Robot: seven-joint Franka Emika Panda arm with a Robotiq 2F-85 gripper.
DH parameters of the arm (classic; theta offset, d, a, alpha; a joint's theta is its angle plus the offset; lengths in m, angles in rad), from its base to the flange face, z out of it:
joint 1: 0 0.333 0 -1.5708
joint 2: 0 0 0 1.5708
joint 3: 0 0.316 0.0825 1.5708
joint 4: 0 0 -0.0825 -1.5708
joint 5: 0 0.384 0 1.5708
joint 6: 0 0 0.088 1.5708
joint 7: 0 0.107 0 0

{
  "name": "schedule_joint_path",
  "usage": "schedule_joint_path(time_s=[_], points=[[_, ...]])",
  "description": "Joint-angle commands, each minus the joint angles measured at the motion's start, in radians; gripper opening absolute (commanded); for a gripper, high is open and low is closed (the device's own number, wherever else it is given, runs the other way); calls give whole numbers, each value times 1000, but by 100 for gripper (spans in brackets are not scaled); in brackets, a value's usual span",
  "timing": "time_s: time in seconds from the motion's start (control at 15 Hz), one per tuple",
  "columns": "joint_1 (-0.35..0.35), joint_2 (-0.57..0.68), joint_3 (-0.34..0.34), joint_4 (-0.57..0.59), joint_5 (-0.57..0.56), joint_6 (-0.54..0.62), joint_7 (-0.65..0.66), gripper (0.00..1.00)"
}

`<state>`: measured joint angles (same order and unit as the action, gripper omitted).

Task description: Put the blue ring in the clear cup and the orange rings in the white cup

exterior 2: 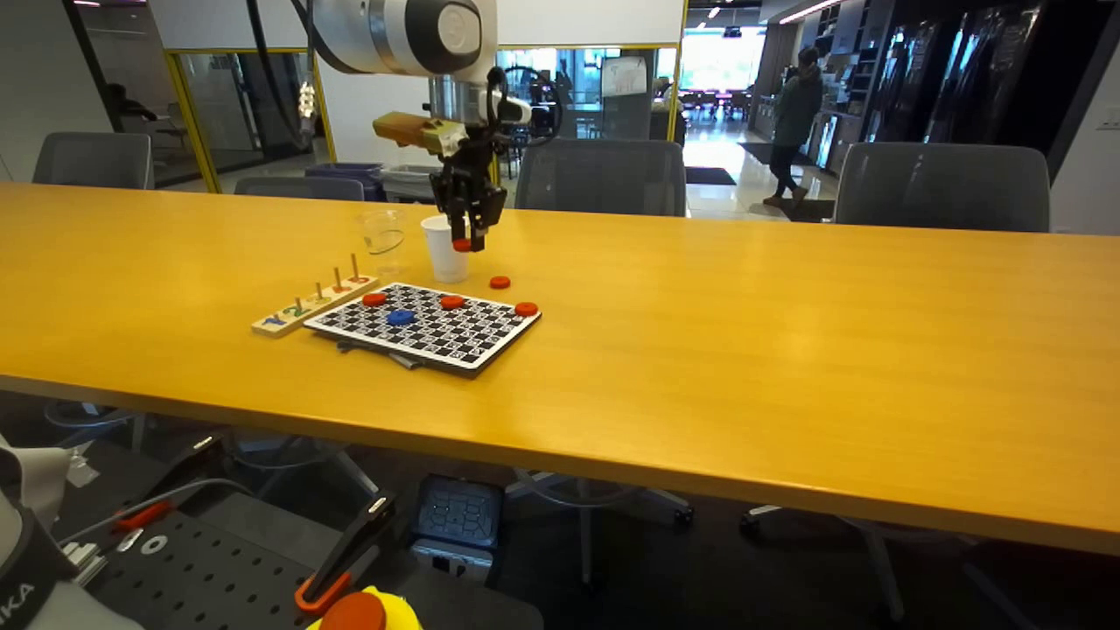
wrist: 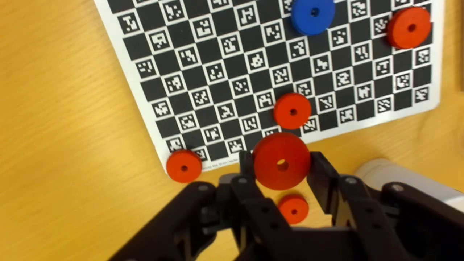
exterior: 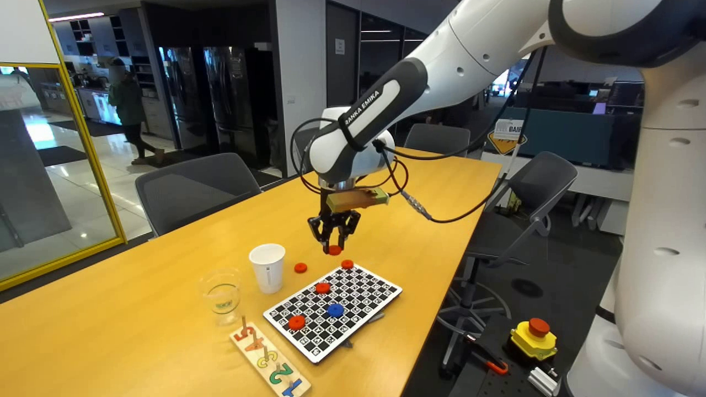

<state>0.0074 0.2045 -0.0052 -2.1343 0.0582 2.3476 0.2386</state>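
My gripper (wrist: 282,159) is shut on an orange ring (wrist: 281,180), its pads pressing opposite edges, held above the table beyond the board's edge. Three more orange rings lie on the checkerboard, among them a middle ring (exterior: 322,288) and a corner ring (wrist: 184,170). Another loose orange ring (exterior: 300,268) rests on the bare table, below the held one in the wrist view. The blue ring (exterior: 335,310) lies flat on the board. Upright beside the board stands the white cup (exterior: 268,270), partly hidden by my gripper in an exterior view. The clear cup (exterior 2: 383,238) stands next to it.
The checkerboard (exterior: 358,325) has a white rim and lies slightly raised on the wooden table (exterior: 165,342). A wooden peg board (exterior: 270,361) with coloured numbers and upright pegs sits beside it, close to the clear cup. Chairs surround the table.
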Motion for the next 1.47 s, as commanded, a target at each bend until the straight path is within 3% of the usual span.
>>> schedule_joint_path(time_s=[0.0, 0.53, 1.4], points=[[45, 12, 18, 137, -35, -109, 29, 16], [123, 137, 60, 382, -63, -233, 45, 16], [121, 407, 58, 698, -37, -376, -38, 16]])
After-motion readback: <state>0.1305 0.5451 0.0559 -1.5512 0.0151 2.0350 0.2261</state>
